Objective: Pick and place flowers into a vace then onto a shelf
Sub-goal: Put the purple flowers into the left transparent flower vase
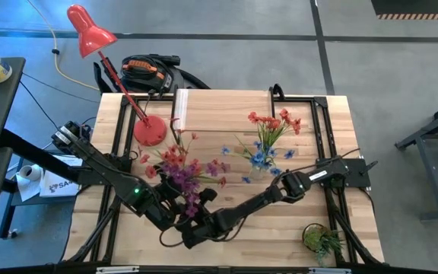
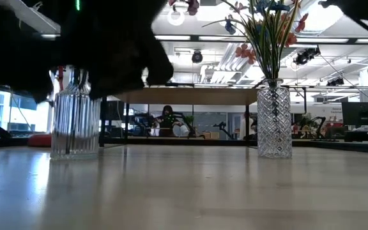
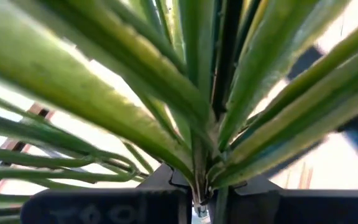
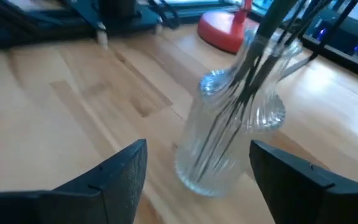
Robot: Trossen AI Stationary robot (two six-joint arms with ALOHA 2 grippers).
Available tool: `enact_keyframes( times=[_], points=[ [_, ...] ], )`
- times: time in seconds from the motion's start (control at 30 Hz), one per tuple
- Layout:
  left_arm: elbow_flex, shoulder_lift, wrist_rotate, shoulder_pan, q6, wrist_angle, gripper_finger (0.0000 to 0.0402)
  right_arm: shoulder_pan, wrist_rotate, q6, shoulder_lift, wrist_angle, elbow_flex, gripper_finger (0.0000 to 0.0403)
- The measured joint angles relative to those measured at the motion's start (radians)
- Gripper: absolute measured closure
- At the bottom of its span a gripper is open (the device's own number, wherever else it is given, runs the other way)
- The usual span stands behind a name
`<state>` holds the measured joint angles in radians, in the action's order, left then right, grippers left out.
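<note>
The left hand (image 1: 175, 207) is pinched on a bunch of red and purple flowers (image 1: 179, 169), gripping the green stems (image 3: 197, 124) low down, probably so the blossoms fan out ahead of it while the stem ends go down into the ribbed glass vase (image 4: 229, 127) just below it. The right hand (image 4: 197, 171), fingers spread wide, faces that vase from just beside it, apparently ready to steady it on the counter (image 1: 226, 122); a second, cut-glass vase (image 2: 274, 118) of red and blue flowers stands farther back, and little writing is legible.
</note>
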<state>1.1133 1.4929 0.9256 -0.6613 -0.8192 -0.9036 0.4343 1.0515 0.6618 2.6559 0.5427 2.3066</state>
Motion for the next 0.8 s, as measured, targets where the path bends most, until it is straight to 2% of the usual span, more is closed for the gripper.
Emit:
enact_keyframes(
  times=[0.47,0.8],
  points=[
    [0.000,0.000,-0.009,0.001,-0.004,0.022,0.0344,-0.052,0.097,-0.066,0.022,-0.078,0.000,0.0118],
    [0.000,0.000,-0.001,0.002,-0.027,-0.020,0.0344,-0.076,0.064,-0.071,0.028,-0.115,0.000,0.0120]
  ],
)
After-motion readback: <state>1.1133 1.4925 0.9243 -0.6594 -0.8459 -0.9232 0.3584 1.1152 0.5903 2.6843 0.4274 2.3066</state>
